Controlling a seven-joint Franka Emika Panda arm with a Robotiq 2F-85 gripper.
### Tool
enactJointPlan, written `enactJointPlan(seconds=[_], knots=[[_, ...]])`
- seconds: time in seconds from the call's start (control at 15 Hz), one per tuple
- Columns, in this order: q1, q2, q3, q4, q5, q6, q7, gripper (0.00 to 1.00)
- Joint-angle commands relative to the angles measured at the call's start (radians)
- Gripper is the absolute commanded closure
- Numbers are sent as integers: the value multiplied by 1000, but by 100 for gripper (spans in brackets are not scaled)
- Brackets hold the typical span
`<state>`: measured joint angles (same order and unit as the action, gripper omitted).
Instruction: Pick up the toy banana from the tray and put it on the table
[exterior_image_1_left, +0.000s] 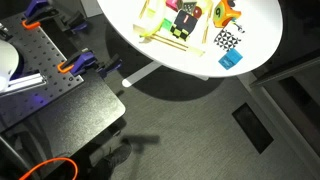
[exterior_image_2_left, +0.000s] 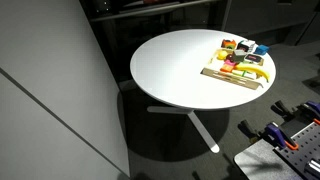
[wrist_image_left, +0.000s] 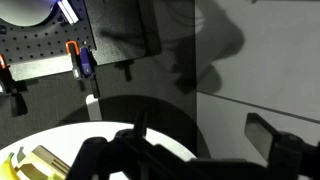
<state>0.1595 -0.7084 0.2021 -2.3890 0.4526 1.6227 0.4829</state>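
Observation:
The toy banana (exterior_image_2_left: 256, 73) is small and bright yellow. It lies at one end of the pale wood-coloured tray (exterior_image_2_left: 228, 78) on the round white table (exterior_image_2_left: 175, 65). Banana (exterior_image_1_left: 148, 36), tray (exterior_image_1_left: 190, 46) and table (exterior_image_1_left: 125, 20) also show in an exterior view from above. In the wrist view the banana (wrist_image_left: 12, 165) and tray (wrist_image_left: 48, 160) sit at the bottom left on the table (wrist_image_left: 95, 133). My gripper (wrist_image_left: 190, 160) is a dark shape at the bottom edge, fingers wide apart, open and empty, well away from the tray. It does not show in either exterior view.
An orange-and-green toy (exterior_image_1_left: 222, 12), a black-and-white checkered square (exterior_image_1_left: 228, 40) and a blue block (exterior_image_1_left: 232, 59) lie beside the tray. A dark perforated workbench (exterior_image_1_left: 50, 85) with orange-and-blue clamps (exterior_image_1_left: 75, 66) stands beside the table. The floor is grey carpet with a floor hatch (exterior_image_1_left: 250, 127).

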Motion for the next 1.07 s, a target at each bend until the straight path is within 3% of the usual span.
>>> enactJointPlan(seconds=[0.0,0.27,0.67,1.0], knots=[[-28,-3,19,4,12,-9,-13,0],[-28,-4,19,4,12,-9,-13,0],[-83,15,14,0,-46,38,-49,0],[-118,46,5,-20,-125,147,-109,0]])
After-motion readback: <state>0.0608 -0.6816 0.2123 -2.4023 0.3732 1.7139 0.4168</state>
